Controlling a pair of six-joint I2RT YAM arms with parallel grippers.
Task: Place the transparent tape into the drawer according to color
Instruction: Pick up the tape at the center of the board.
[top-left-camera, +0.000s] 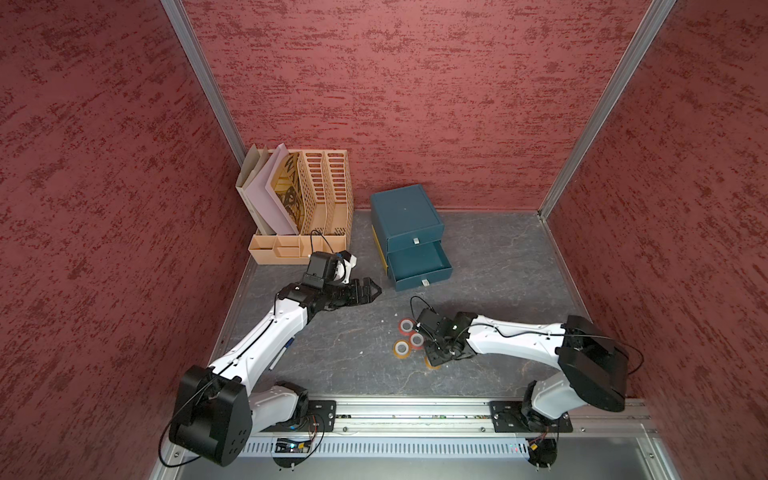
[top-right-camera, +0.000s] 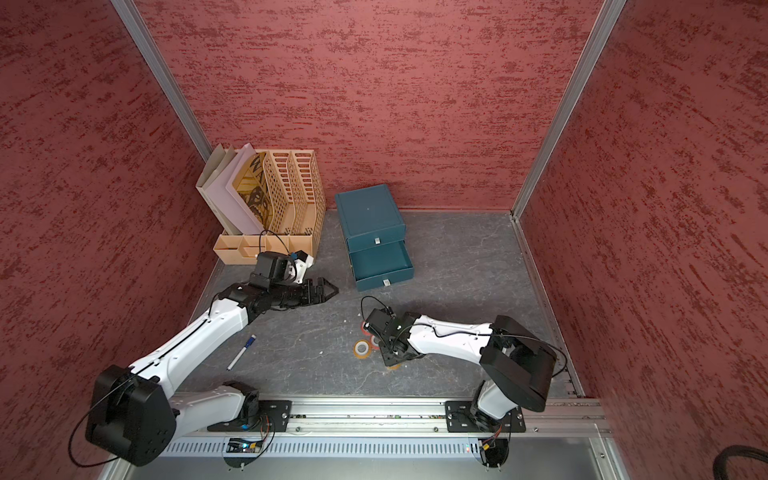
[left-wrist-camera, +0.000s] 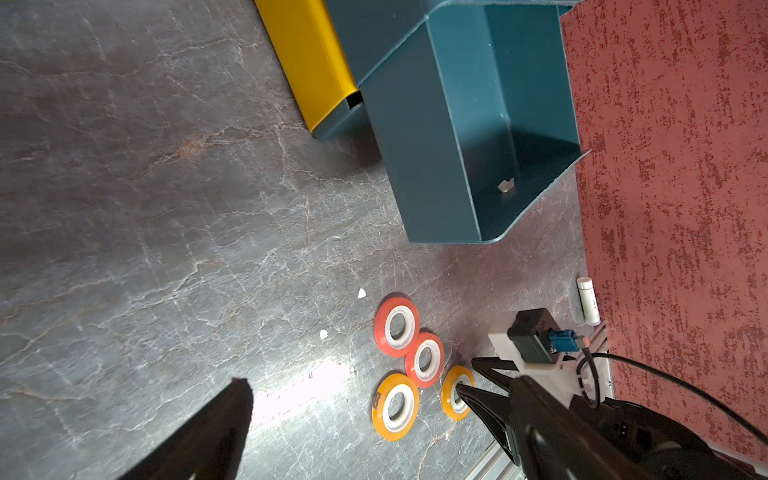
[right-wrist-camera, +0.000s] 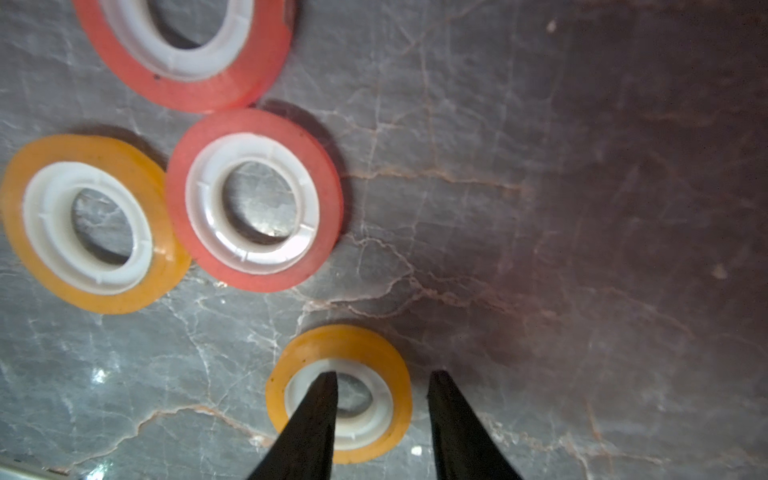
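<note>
Orange tape roll (right-wrist-camera: 353, 337) lies flat on the counter (right-wrist-camera: 582, 208); right tool (right-wrist-camera: 384, 376) points down, jaws apart, one finger in its core, one outside. Left tool (top-left-camera: 374, 290) hovers, spread wide.

Grey tabletop (top-left-camera: 498, 257) with drawer box (top-left-camera: 405, 212), file rack (top-left-camera: 316, 195), pen (top-right-camera: 241, 353), red tape rolls (left-wrist-camera: 397, 325), orange tape rolls (left-wrist-camera: 395, 406).

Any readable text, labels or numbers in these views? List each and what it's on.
Nothing reads cleanly.
Booklet in the rack: big dark lettering on gold, mostly hidden, not readable.
Orange roll: dark mark on its edge, too blurred.
White tube: small print, too small to read.
</note>
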